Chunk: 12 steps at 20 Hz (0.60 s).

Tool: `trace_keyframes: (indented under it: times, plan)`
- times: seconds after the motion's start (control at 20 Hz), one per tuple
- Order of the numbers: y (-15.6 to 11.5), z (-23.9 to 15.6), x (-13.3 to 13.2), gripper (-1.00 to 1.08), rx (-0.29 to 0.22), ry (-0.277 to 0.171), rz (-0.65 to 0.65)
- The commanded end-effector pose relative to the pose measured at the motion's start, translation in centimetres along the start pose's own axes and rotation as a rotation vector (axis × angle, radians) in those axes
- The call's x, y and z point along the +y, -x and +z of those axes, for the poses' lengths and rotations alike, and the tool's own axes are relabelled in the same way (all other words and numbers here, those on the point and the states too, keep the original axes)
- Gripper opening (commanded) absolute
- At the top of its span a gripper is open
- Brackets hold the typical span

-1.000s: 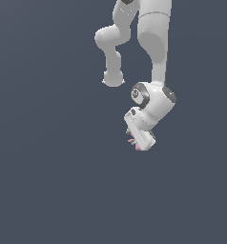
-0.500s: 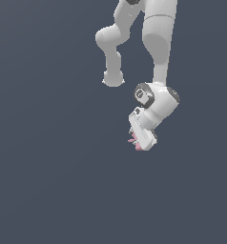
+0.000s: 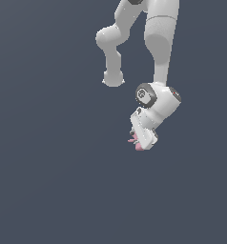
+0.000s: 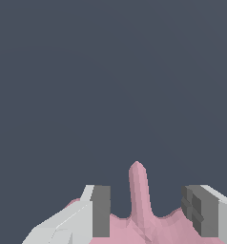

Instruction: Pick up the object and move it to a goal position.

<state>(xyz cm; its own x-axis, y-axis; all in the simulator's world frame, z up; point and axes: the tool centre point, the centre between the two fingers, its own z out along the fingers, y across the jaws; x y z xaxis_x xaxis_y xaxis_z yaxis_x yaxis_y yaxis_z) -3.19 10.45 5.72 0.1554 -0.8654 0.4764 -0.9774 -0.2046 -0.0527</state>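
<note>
Pink object between open claw fingers, surroundings bare.

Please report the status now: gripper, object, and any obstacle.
Gripper around pink object, pads beside it, contact not confirmed. Object at gripper tip in exterior view. No obstacle seen.

You see the arm bent down, wrist tilted; your gripper points downward, fingers open around the object.
</note>
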Motion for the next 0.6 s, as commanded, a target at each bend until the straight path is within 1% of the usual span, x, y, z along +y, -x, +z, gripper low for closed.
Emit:
trace_keyframes:
  times: [0.0, 0.25, 0.55]
  plan:
    - [0.0, 0.0, 0.0, 0.28, 0.002, -0.001, 0.005]
    - [0.0, 0.6, 0.0, 0.28, 0.001, -0.001, 0.003]
    - [0.0, 2.7, 0.1, 0.28, 0.001, -0.001, 0.005]
